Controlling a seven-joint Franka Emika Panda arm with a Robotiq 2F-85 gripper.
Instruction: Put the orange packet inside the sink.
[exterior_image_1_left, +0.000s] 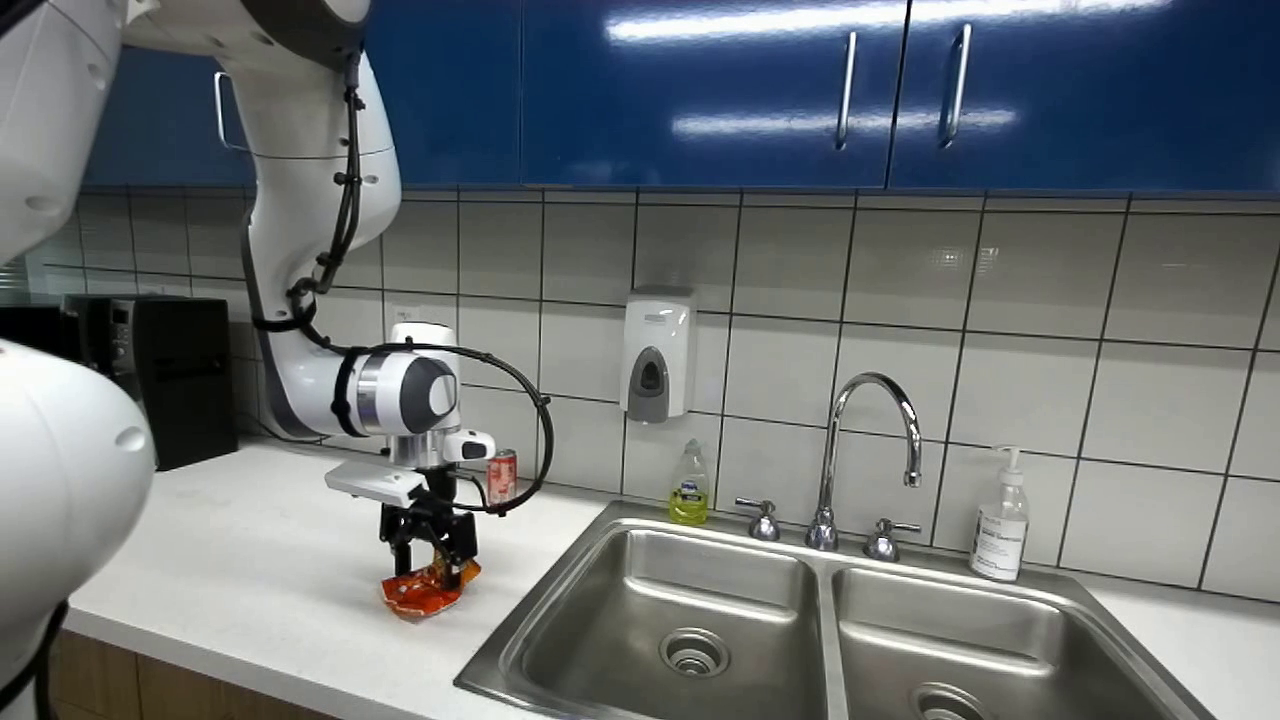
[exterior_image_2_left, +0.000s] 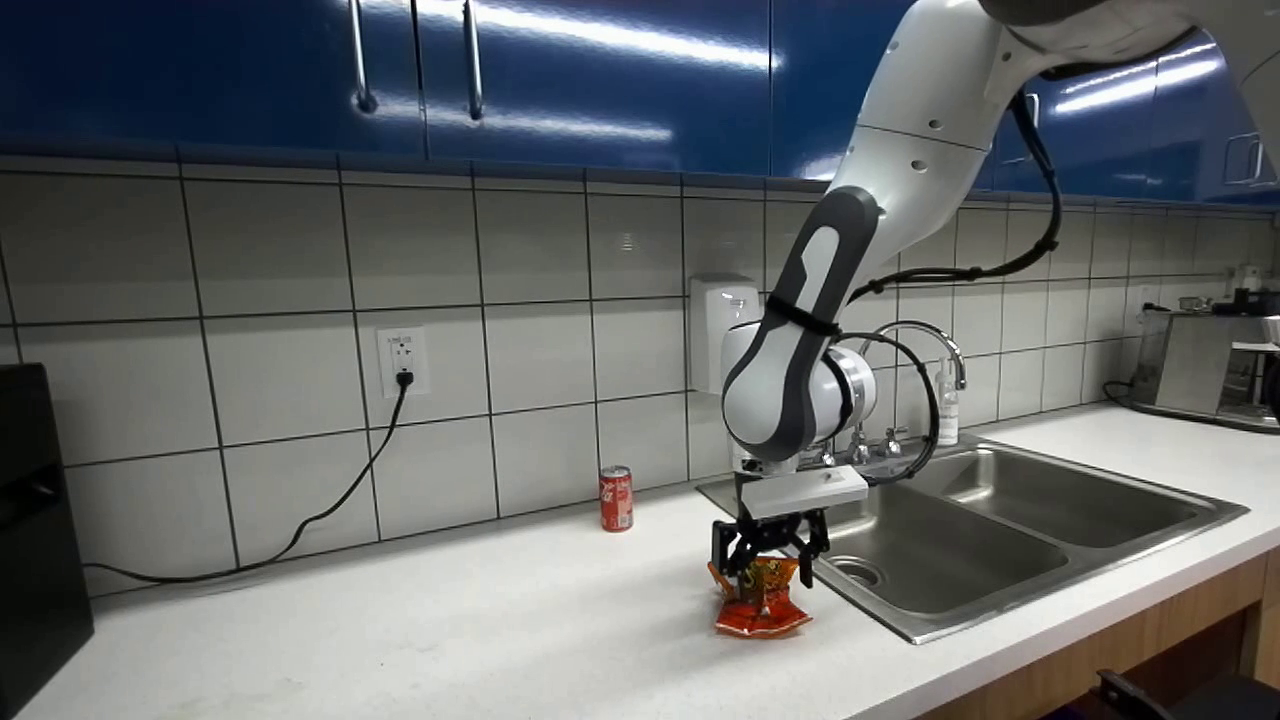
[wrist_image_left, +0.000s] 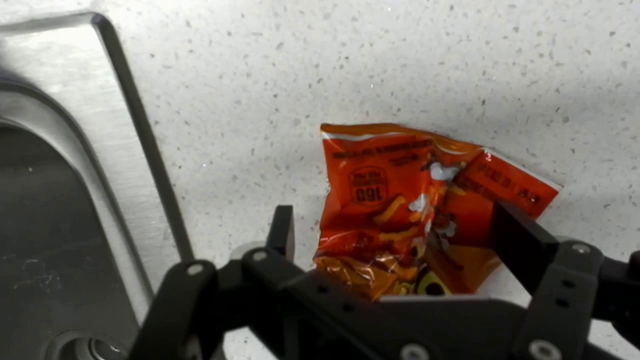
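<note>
The orange packet is a crumpled, shiny red-orange bag. It lies on the white counter beside the sink in both exterior views and in the wrist view. My gripper points down over it, low and close to the counter, and also shows in an exterior view. In the wrist view the gripper is open, with the packet between its spread fingers. One finger stands clear of the packet; the other overlaps its edge. The lower part of the packet is hidden by the gripper. The steel double sink is close by.
A red soda can stands by the wall. A dish soap bottle, a faucet and a pump bottle stand along the sink's back. A black appliance is at the counter's far end. Blue cabinets hang above.
</note>
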